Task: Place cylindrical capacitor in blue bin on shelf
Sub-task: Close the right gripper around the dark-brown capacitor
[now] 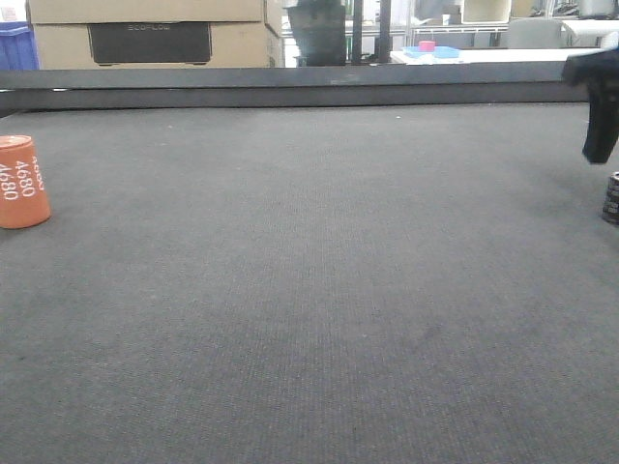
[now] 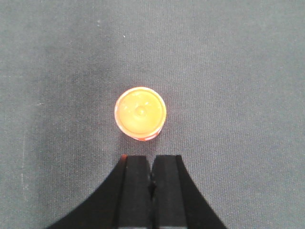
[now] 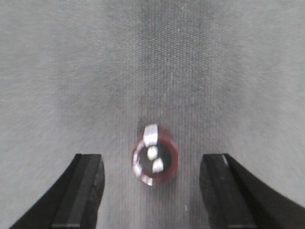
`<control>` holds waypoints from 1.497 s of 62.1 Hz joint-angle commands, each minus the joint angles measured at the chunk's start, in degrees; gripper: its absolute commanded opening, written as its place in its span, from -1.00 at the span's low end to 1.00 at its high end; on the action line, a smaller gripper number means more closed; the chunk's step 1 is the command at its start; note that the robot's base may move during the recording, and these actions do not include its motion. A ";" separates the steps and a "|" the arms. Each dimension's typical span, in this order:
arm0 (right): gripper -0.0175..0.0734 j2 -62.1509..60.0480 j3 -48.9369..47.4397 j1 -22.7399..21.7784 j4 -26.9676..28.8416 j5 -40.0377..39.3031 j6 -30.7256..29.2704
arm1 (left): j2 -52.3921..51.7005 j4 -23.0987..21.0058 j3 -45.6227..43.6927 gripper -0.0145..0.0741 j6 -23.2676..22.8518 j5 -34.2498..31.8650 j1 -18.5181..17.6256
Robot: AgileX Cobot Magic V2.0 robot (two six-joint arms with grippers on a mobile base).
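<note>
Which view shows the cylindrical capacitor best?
Right wrist view: the cylindrical capacitor sits whole, from above, between the open jaws of the right gripper. Front view clips it at the frame edge; left wrist view misses it.

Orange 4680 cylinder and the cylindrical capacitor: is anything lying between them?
Nothing: the exterior front view shows only bare grey mat between the orange cylinder and the cylindrical capacitor.

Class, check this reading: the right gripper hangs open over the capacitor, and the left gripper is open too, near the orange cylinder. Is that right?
Not quite. The left gripper is shut, not open: the left wrist view shows its fingers pressed together, near the orange cylinder. The right gripper does hang open over the capacitor.
</note>
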 commanded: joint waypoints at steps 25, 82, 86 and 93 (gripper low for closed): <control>0.10 5.28 -1.11 -0.16 -0.01 -3.02 -0.03 | -0.18 -0.70 -0.41 -0.92 -0.28 -0.04 -0.25; -0.91 7.46 -1.11 -0.26 -1.38 -2.13 -0.03 | -0.18 -0.84 -0.41 -0.92 -0.28 -0.48 -0.25; -0.98 7.46 -1.11 -0.26 -1.38 -1.72 -0.03 | -0.18 -0.62 -0.41 -0.92 -0.28 -1.41 -0.25; -0.98 7.23 -1.11 -0.26 -1.38 -1.50 -0.03 | -0.05 -0.62 -0.41 -0.88 -0.78 -4.20 -0.25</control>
